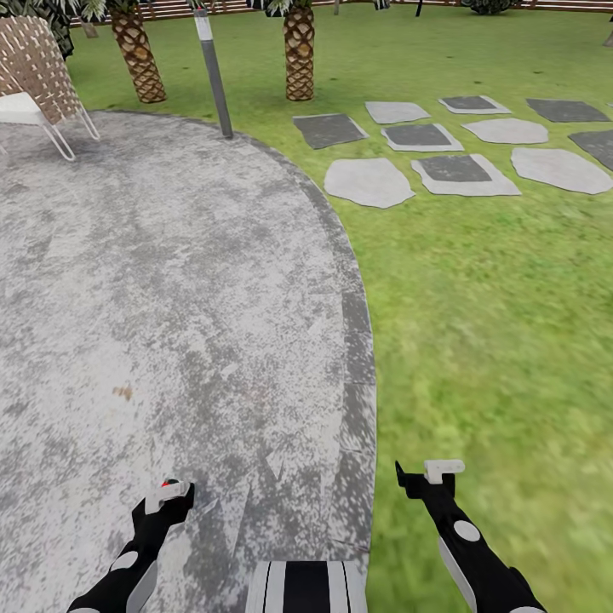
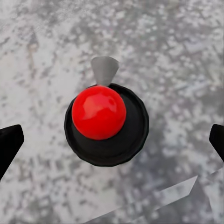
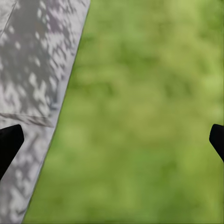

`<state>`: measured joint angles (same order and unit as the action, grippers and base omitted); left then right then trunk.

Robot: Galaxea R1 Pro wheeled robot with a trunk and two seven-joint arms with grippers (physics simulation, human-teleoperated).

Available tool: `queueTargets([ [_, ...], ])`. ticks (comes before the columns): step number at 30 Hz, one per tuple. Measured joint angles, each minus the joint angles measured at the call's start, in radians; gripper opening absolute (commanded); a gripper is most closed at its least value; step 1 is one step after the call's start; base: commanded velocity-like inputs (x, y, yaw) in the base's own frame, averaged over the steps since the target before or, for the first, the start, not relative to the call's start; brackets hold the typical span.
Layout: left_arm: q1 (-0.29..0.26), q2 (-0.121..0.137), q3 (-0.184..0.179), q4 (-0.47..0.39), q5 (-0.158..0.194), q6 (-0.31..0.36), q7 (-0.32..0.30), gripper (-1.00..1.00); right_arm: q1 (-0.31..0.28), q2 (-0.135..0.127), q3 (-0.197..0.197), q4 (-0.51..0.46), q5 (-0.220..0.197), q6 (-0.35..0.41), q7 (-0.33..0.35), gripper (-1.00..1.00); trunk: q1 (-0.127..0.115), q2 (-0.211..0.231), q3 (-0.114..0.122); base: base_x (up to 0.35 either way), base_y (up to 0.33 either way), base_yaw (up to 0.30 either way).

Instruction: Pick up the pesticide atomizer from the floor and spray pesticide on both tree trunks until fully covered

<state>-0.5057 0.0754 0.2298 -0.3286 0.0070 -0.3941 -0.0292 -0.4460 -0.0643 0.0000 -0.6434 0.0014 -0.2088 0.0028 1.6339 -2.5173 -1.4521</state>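
The pesticide atomizer (image 2: 99, 112) stands upright on the grey speckled floor (image 1: 170, 281). The left wrist view looks straight down on its red top and dark round body. My left gripper (image 2: 112, 140) hangs directly above it, open, with one dark finger (image 2: 10, 142) on each side and well clear of the bottle. In the head view a speck of the atomizer's red top (image 1: 164, 484) peeks out beside the left gripper (image 1: 173, 495). My right gripper (image 1: 430, 475) is open and empty over the lawn, just off the paving's curved edge (image 3: 56, 121). The two pale-trunked trees are out of view.
A grey bollard lamp post (image 1: 213, 72) stands at the paving's far rim. A wicker chair (image 1: 34, 77) sits at the back left. Two palm trunks (image 1: 299, 55) rise behind, before the slat fence (image 1: 170, 8). Flat stepping stones (image 1: 455, 170) cross the lawn (image 1: 494, 340) on the right.
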Motion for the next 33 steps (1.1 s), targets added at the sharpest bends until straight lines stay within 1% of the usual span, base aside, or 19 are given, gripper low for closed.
queueTargets([
  [10,0.000,0.000,0.000,-0.001,0.000,-0.001,0.000,1.00,0.000,0.000,0.000,0.000,0.000,-0.001,0.000,1.00,0.000,0.000,0.000,0.000,0.000,0.000],
  [14,0.000,0.000,0.000,-0.001,0.001,-0.001,0.000,1.00,0.000,0.000,0.000,0.000,0.000,0.000,0.000,1.00,0.002,-0.001,-0.015,0.000,0.000,0.000],
  [33,0.000,0.000,0.001,-0.002,0.005,-0.001,0.000,1.00,0.000,0.000,0.000,0.000,0.000,0.000,0.000,1.00,0.002,-0.001,-0.015,0.011,0.000,0.000],
])
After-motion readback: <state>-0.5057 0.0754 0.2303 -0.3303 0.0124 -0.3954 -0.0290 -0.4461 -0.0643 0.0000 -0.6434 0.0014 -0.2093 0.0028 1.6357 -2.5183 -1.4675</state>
